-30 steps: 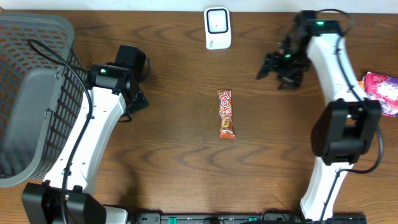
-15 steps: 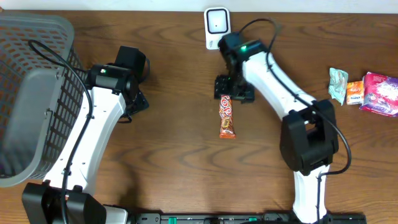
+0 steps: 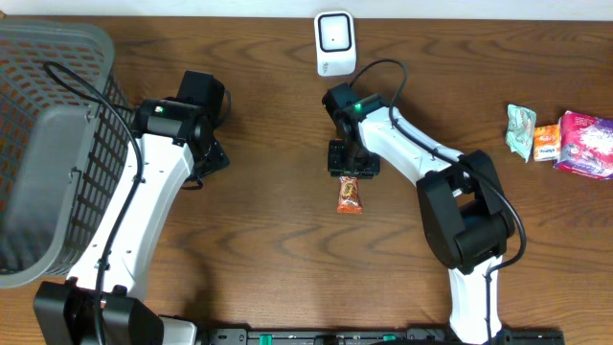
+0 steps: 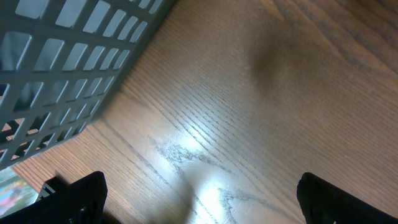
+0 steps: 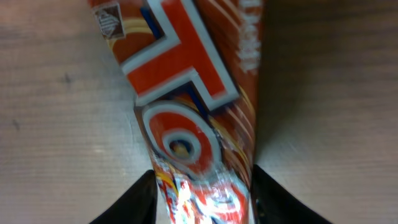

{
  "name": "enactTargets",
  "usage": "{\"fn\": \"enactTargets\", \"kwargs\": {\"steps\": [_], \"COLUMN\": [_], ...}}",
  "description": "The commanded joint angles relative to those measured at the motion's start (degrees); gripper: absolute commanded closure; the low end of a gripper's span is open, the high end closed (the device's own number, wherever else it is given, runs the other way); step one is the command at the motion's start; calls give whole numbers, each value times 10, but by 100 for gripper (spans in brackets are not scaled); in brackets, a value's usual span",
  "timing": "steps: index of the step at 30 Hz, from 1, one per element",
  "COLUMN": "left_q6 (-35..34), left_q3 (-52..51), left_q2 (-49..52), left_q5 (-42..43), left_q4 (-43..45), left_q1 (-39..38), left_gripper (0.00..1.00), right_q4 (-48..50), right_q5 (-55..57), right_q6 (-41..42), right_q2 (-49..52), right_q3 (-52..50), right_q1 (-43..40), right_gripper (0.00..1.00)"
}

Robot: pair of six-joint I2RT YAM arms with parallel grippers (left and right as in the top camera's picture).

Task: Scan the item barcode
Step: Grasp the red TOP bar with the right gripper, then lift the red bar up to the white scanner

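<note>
Right gripper pinches one end of the glossy orange-red candy bar with white-edged lettering.

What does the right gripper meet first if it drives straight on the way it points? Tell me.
The bar. It lies straight ahead of the right gripper, between its fingers; whether they touch it is unclear. Behind the bar is only the table.

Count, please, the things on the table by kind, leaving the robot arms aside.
basket: 1
scanner: 1
candy bar: 1
snack packets: 3 (green packet, orange packet, pink packet)
Total: 6
</note>
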Motion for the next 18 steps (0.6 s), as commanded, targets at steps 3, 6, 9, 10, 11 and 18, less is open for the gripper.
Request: {"fn": "enactTargets", "kwargs": {"steps": [3, 6, 9, 10, 11, 18], "left_q6": [-8, -8, -8, -8, -8, -8], "left_q3": [-2, -2, -2, -2, -2, -2], "left_q2": [-1, -1, -1, -1, -1, -1], "left_q5": [-2, -2, -2, -2, -2, -2], "left_q4": [-2, -2, -2, -2, -2, -2], "left_q1": [1, 1, 1, 1, 1, 1], "left_gripper": [2, 2, 2, 2, 2, 2], "right_q4": [49, 68, 71, 73, 73, 64], "right_q5": [5, 5, 5, 5, 5, 5], "right_q6": [5, 5, 5, 5, 5, -25], "right_q2": [-11, -10, -10, -11, -11, -12], "right_q3": [-47, -59, -59, -59, -56, 40], "right_q1": [7, 7, 7, 7, 6, -21], "right_gripper": [63, 80, 99, 99, 99, 99]}}
